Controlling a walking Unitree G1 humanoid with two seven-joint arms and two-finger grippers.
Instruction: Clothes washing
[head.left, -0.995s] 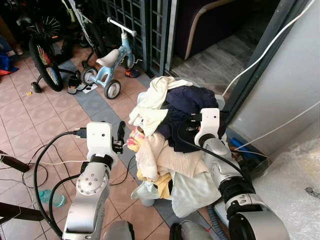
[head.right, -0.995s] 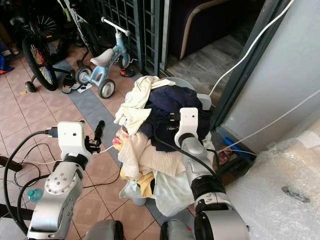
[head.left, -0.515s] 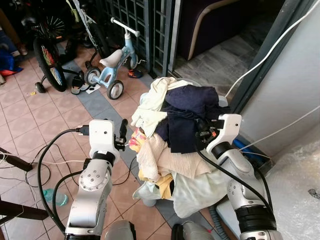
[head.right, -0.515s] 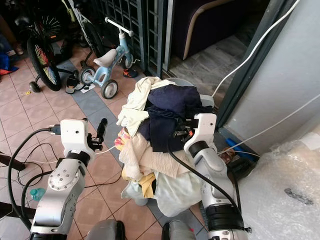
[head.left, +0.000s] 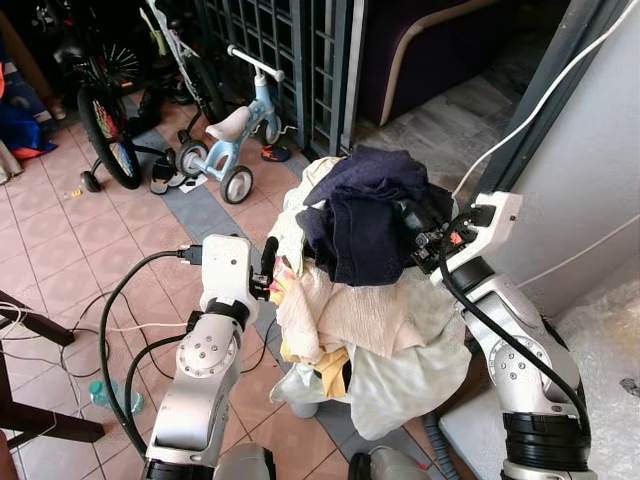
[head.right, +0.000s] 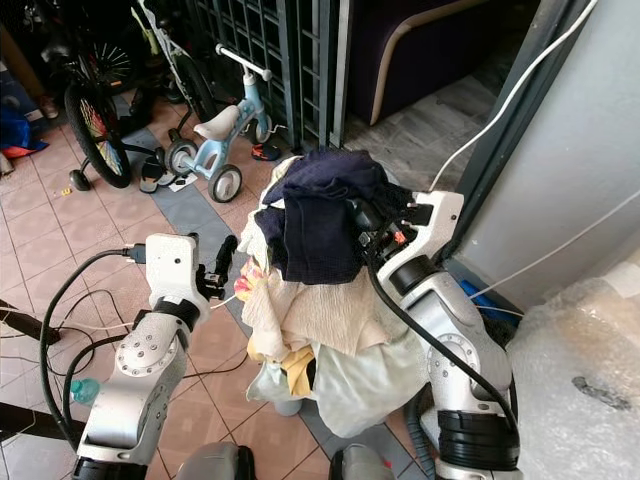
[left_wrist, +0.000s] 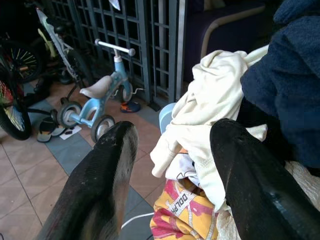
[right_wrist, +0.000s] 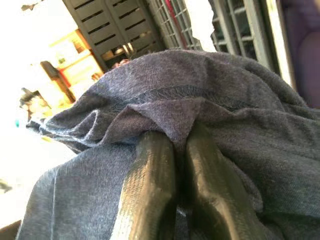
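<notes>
Since a second ago the right arm is swinging out to the right and dragging the dark blue garment (head.left: 368, 215) up off the top of the laundry pile (head.left: 350, 310). Right gripper (right_wrist: 172, 145) is pinching a fold of that garment, fingers pressed nearly together. Left gripper (left_wrist: 172, 150) is hovering beside the pile's left flank, fingers (left_wrist: 107, 175) spread wide, holding nothing, pointing at the cream shirt (left_wrist: 210, 107). Kids' trike (head.left: 230, 135) is sitting behind on the tiles.

Garment (head.left: 368, 215): lay on top of the clothes pile (head.left: 345, 310).
Tricycle (head.left: 232, 140): stood behind the pile, to its left.
Bicycle (head.left: 105, 120): stood left of the tricycle.
</notes>
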